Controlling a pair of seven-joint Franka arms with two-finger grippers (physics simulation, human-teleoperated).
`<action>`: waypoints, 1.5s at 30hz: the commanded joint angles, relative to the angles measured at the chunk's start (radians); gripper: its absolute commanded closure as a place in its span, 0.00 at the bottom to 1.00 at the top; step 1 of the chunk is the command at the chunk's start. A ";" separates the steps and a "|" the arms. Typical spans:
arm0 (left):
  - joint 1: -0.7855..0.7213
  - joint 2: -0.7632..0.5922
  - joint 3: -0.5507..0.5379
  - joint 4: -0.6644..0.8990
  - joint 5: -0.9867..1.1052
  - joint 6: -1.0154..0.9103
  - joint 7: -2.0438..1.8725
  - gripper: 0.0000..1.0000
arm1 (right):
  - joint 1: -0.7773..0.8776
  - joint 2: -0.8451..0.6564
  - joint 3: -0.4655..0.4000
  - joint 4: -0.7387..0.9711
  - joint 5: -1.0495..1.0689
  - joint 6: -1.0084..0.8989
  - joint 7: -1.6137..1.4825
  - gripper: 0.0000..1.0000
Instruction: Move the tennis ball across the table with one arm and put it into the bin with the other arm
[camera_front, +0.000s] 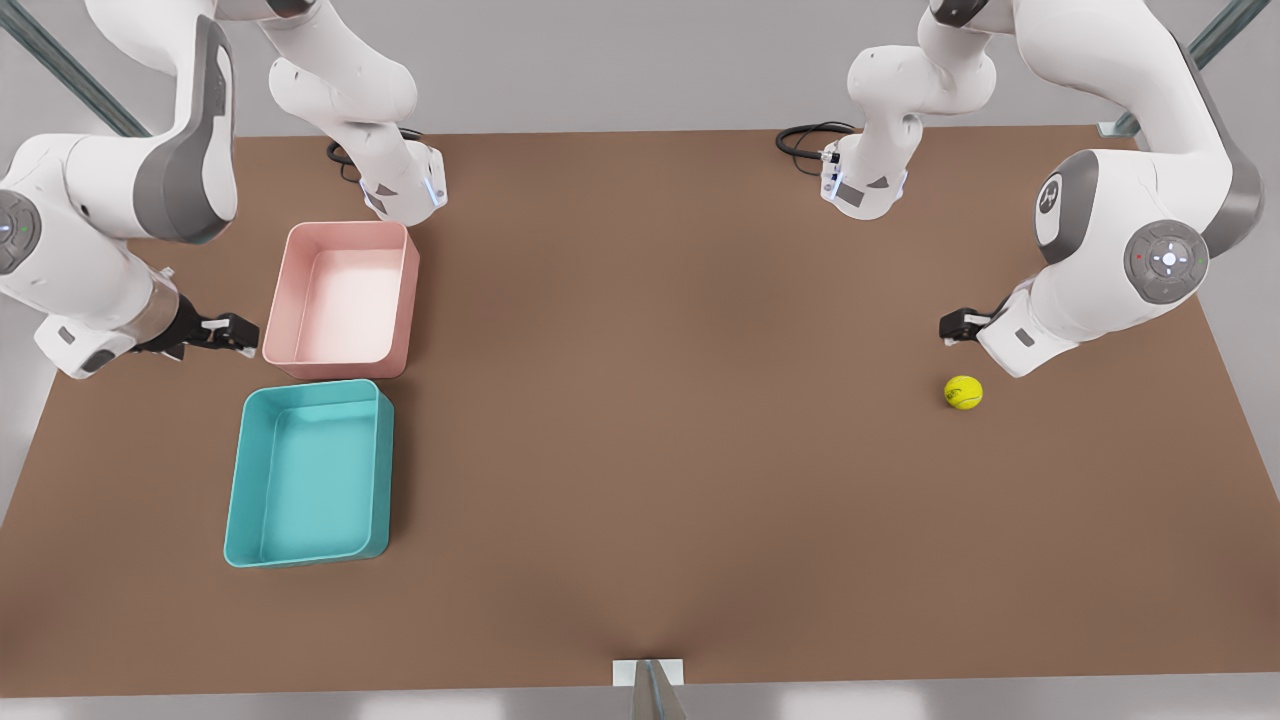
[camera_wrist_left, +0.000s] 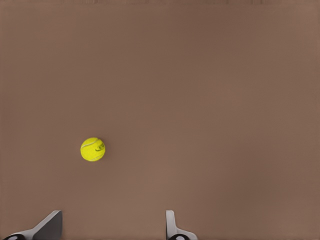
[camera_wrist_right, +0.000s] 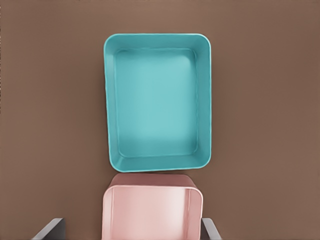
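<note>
We see the brown bench (camera_front: 640, 420) carrying the teal bin (camera_front: 247, 520) at eight o'clock, the pink tray (camera_front: 300, 290) just beyond it. The tennis ball (camera_front: 963, 392) lies far off at three o'clock, hence the handover. The left tool (camera_front: 958, 326) hovers near it, spread empty; the right tool (camera_front: 228, 333) waits beside the trays, spread wide.
</note>
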 joint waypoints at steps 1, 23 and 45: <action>0.000 -0.002 -0.001 0.000 0.001 0.007 0.019 0.00 | -0.003 -0.001 -0.001 0.000 0.001 0.015 0.008 0.00; 0.377 0.245 0.054 -0.520 0.079 0.757 2.228 0.79 | -0.052 0.083 -0.036 0.029 0.092 -0.023 -0.021 0.00; 0.359 0.302 0.050 -0.589 0.152 0.820 1.722 0.79 | -0.064 0.063 -0.036 -0.011 0.096 -0.017 -0.018 0.00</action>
